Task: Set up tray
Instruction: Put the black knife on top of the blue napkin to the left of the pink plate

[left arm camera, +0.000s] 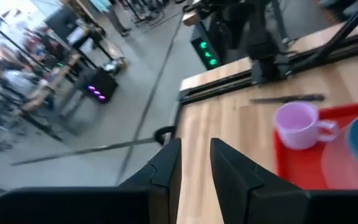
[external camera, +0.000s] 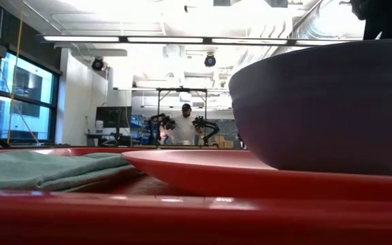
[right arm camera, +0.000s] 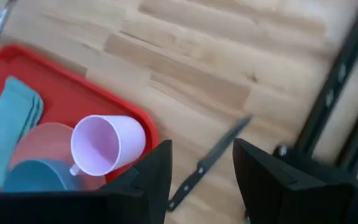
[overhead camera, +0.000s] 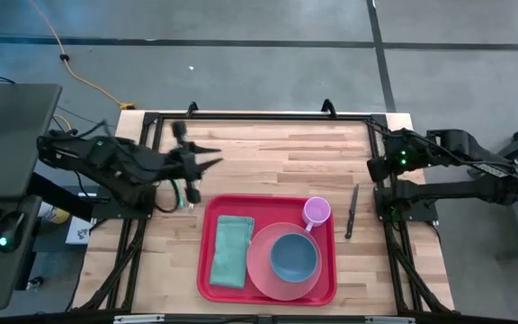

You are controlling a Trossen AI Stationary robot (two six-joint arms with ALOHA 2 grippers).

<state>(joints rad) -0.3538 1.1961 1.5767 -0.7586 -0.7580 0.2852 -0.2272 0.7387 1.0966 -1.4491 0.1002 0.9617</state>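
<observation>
The tray [overhead camera: 268, 292] lies flat on the wooden table [overhead camera: 277, 153], at the middle of the near edge, its long sides running across the table. Inside it, toward the left arm's side, a folded green cloth [overhead camera: 231, 250] lies flat on the red floor. Beside the cloth sits a round pink plate [overhead camera: 261, 266], filling most of the tray's other half, and a blue bowl [overhead camera: 293, 256] stands upright on that plate. A lilac mug [overhead camera: 317, 212] stands upright in the tray's far corner on the right arm's side, just touching the plate's rim, its handle pointing toward the bowl. Outside the tray, on the bare wood between the tray and the right arm's base, lies a dark knife [overhead camera: 352, 211], near the rim but apart from it. The left gripper [overhead camera: 212, 158] hangs over the table beyond the tray's far left corner, its fingers [left arm camera: 166, 163] parted only a narrow way with nothing between them. The right gripper [right arm camera: 201, 163] is folded back near its base by the table's right edge, above the knife [right arm camera: 209, 160] and the mug [right arm camera: 107, 144], its fingers spread fairly wide and holding nothing
</observation>
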